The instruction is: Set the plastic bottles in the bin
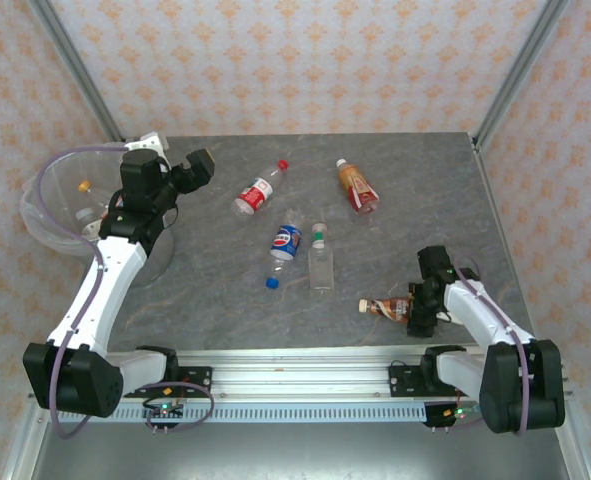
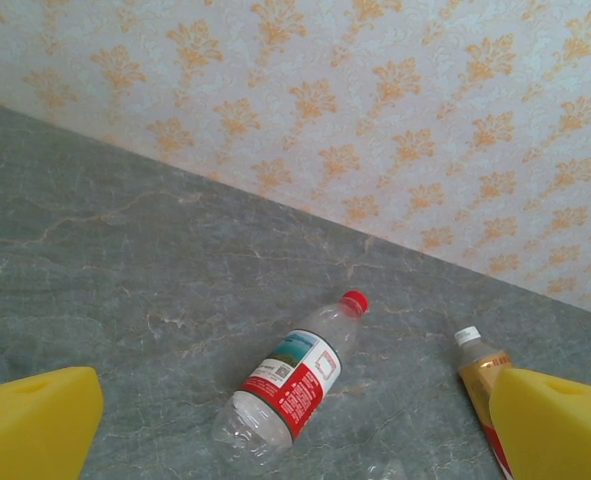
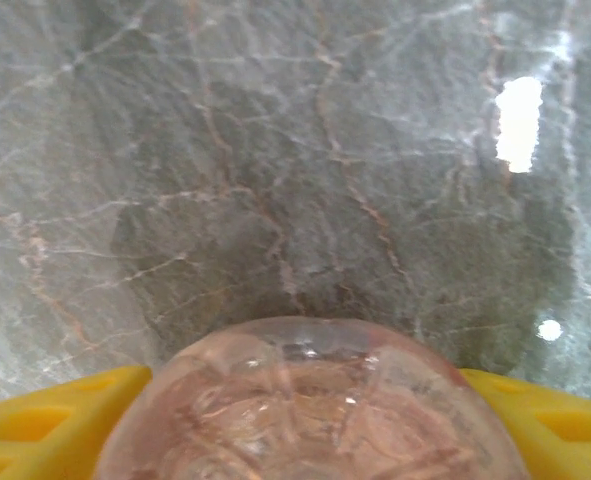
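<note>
Looking like pickup step: right gripper (image 1: 413, 312) jaws closing around the brown-label bottle (image 1: 386, 307) lying near-right on the table (image 1: 430, 200), left gripper (image 1: 198, 167) wide open by the bin (image 1: 31, 215) far left, needing a lift next + long carry over, prob w/ a handoff.

Top: high at 6 o'clock, whole table (image 1: 225, 300). Left wrist faces 2 o'clock, sharing red-capped bottle (image 2: 290, 375). Right wrist: close, downward.

Pale wallpaper (image 1: 295, 60) carries orange floral motifs; the table (image 1: 225, 300) is grey with marble veining. The red-labelled bottle (image 1: 258, 190) has a red cap, the blue-labelled bottle (image 1: 287, 240) a blue one; the nearest bottle (image 1: 390, 307) seems brownish. The left gripper (image 2: 297, 400) has yellow pads (image 2: 35, 420).
</note>
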`<state>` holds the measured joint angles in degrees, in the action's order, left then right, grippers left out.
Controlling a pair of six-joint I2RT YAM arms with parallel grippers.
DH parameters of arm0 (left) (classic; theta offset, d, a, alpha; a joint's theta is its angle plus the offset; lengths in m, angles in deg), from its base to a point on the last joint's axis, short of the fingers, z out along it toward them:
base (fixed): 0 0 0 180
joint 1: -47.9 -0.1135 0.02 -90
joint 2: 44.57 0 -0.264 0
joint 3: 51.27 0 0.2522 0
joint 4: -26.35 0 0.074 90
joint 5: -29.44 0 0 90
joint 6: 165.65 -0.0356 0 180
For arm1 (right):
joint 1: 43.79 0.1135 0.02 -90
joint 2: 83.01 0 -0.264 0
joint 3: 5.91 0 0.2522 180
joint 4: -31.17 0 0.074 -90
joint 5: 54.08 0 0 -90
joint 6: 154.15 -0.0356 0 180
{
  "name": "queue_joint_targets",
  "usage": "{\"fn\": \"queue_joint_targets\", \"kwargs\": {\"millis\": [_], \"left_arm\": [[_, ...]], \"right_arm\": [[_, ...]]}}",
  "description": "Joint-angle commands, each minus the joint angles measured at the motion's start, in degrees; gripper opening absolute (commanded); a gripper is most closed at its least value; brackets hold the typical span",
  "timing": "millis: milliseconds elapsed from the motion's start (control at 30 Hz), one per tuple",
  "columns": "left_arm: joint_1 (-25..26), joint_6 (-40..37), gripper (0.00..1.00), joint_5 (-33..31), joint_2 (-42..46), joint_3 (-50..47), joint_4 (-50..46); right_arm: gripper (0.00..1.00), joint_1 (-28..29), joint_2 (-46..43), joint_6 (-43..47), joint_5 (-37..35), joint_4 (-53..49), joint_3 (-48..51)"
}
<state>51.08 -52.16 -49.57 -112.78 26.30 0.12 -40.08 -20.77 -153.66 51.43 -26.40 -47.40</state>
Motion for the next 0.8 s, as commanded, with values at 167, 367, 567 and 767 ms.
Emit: {"fn": "queue_joint_targets", "kwargs": {"millis": [167, 367, 567, 767], "left_arm": [[0.1, -0.1, 1.00, 2.6, -1.2, 2.1, -0.2], [0.2, -0.3, 1.00, 2.6, -1.6, 2.3, -0.6], [0.1, -0.5, 1.00, 3.3, -1.6, 2.4, -0.7], [0.2, -0.7, 1.00, 4.9, -2.3, 3.0, -0.9]], "right_arm": [[0.56, -0.5, -4.0, 0.9, -4.9, 1.9, 1.9], [0.40, -0.5, -7.2, 1.1, -6.5, 3.3, 2.3], [0.21, -0.5, -8.8, 6.9, -9.2, 5.8, -0.1], [0.00, -0.5, -10.5, 17.4, -10.6, 12.1, -1.3]]}}
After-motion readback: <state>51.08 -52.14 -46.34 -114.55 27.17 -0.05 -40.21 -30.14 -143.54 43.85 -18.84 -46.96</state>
